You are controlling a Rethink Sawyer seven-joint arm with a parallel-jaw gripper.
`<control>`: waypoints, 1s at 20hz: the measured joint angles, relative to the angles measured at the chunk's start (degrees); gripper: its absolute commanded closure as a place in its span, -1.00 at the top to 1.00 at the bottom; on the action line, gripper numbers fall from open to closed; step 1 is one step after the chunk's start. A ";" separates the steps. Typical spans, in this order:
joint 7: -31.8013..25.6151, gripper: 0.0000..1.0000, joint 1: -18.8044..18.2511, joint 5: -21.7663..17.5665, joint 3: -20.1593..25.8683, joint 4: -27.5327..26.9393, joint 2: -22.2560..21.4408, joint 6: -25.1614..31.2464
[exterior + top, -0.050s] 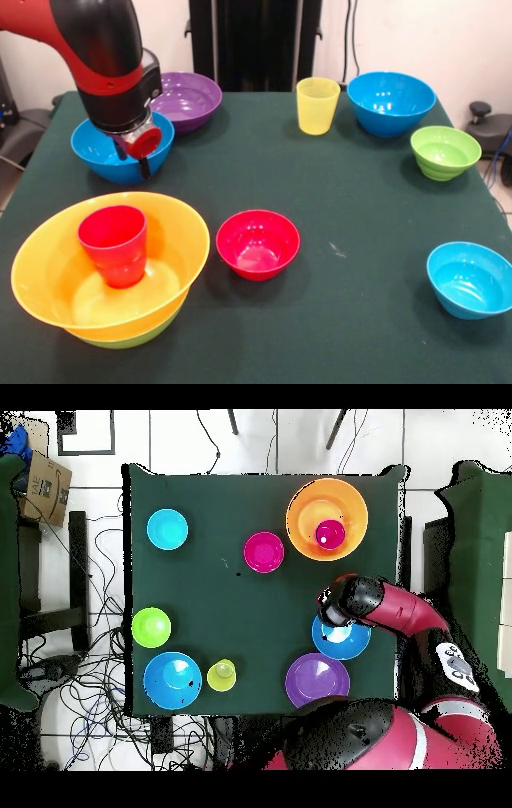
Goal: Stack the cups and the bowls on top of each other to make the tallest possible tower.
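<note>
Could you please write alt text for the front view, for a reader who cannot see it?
A red and black robot arm hangs over a blue bowl on a dark green table. Nearby, a red cup stands in a large orange bowl nested on a lime-green one. A purple bowl, yellow cup and other bowls lie scattered.

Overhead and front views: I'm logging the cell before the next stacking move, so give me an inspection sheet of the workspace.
Surface: dark green table, small pale mark near the middle.
Job's things: tower of orange bowl over lime-green bowl with red cup upright inside; red bowl beside it; yellow cup, purple bowl, three blue bowls and a ribbed green bowl stand apart, all upright.
Clutter: nothing seen.
Gripper: gripper over the blue bowl by the purple one; fingers open.
Cables: loose tangle on the floor.
Surroundings: cardboard box, tiled floor.
</note>
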 measured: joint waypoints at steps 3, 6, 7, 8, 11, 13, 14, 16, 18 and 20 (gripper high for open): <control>0.00 1.00 0.11 -0.42 -0.09 0.00 0.06 -0.47; 0.00 1.00 0.37 -0.89 -0.36 0.00 0.12 -1.15; 0.00 1.00 0.46 -1.08 -0.45 0.01 0.16 -1.47; 0.00 1.00 0.57 -1.29 -0.55 0.01 0.22 -1.93; 0.00 1.00 0.66 -1.79 -0.65 0.05 0.59 -3.18; 0.00 1.00 0.66 -2.13 -0.67 0.10 1.09 -3.77; 0.00 1.00 0.66 -2.30 -0.66 0.13 1.31 -3.91; 0.00 1.00 0.66 -2.49 -0.67 0.20 1.48 -3.92; 0.00 1.00 0.66 -2.67 -0.66 0.37 1.55 -3.92; 0.00 1.00 0.66 -2.67 -0.67 0.70 1.54 -3.92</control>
